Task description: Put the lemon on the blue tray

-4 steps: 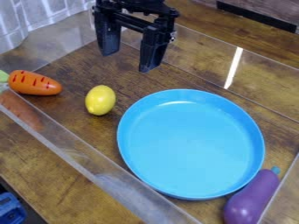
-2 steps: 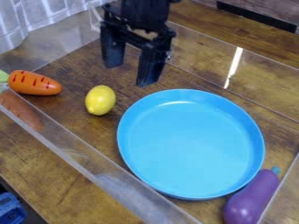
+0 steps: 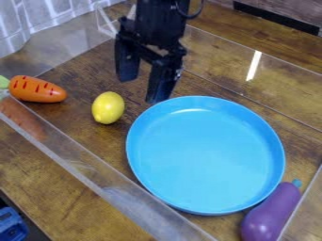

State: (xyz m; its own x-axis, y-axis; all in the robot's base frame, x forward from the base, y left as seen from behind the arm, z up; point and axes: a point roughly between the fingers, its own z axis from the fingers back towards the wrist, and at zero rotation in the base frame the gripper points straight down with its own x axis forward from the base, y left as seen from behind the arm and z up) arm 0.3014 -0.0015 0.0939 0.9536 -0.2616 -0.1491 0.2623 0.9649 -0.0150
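The black two-fingered end effector (image 3: 143,79) hangs in the upper middle of the frame, pointing down, its fingers spread wide and gripping nothing. The small smooth yellow oval lemon (image 3: 108,107) lies on the dark wooden counter (image 3: 75,151) at left centre, just left of the large round sky-blue plastic tray (image 3: 205,153) and apart from it. An orange carrot (image 3: 38,89) lies at the left edge, a purple eggplant (image 3: 272,216) at lower right.

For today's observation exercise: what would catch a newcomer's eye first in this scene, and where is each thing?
The big round blue tray dominates the lower right of the wooden table, with nothing on it. Left of it lies the bright yellow lemon, apart from the rim. Above them the black claw hangs open, pointing down.
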